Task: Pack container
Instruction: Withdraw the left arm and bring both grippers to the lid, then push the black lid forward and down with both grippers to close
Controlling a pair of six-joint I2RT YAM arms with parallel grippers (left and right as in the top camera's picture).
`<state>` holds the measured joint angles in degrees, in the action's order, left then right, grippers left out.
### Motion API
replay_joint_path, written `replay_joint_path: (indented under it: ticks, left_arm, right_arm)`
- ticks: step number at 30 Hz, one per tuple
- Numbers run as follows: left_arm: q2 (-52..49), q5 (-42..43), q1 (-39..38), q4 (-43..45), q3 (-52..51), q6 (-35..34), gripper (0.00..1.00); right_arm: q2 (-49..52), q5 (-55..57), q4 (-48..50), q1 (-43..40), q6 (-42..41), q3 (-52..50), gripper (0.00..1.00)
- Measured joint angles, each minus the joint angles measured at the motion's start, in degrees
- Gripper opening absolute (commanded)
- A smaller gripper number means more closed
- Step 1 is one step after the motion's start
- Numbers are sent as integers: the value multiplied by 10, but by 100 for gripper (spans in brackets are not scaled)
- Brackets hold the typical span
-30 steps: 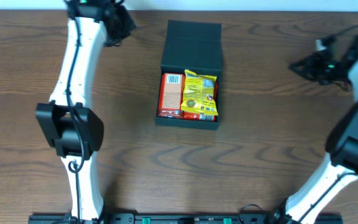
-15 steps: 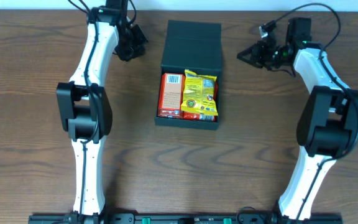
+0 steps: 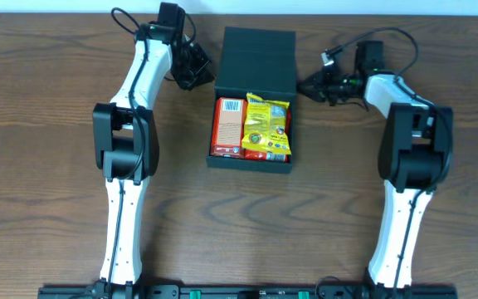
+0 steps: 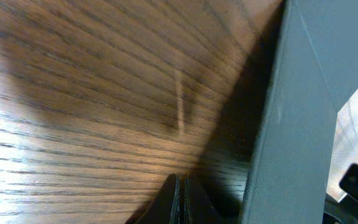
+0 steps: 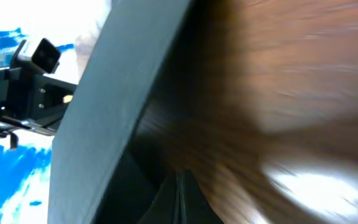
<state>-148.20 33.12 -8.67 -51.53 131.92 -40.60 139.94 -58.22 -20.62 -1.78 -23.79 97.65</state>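
You are looking at a container [image 3: 254,51] that is showing matte black with a faint dark teal cast from overhead, and reading as flat slate grey in the left wrist view. Inside it, a red packet [image 3: 226,129] is carrying a white barcode label. A yellow packet [image 3: 267,124] is displaying a round green emblem with red print along its lower edge. The table [image 3: 48,208] is showing brown wood grain with darker streaks. The left arm [image 3: 139,75] and right arm [image 3: 397,232] are showing white links and black joints. The left gripper [image 3: 196,68] and right gripper [image 3: 307,85] are looking black.
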Motion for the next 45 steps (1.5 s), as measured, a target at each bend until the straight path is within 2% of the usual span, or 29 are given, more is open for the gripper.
replay_joint_path:
  ticks: [13, 28, 35, 45]
  left_arm:
    - [0, 12, -3, 5, 0, -2, 6]
    - [0, 58, -1, 23, 0, -1, 6]
    - [0, 117, 7, 57, 0, -2, 6]
    - [0, 272, 39, 168, 0, -1, 6]
  right_arm:
    - [5, -60, 86, 24, -46, 0, 2]
    - [6, -223, 191, 8, -49, 0, 2]
    - [7, -264, 203, 2, -49, 0, 2]
    - [7, -275, 209, 1, -52, 0, 2]
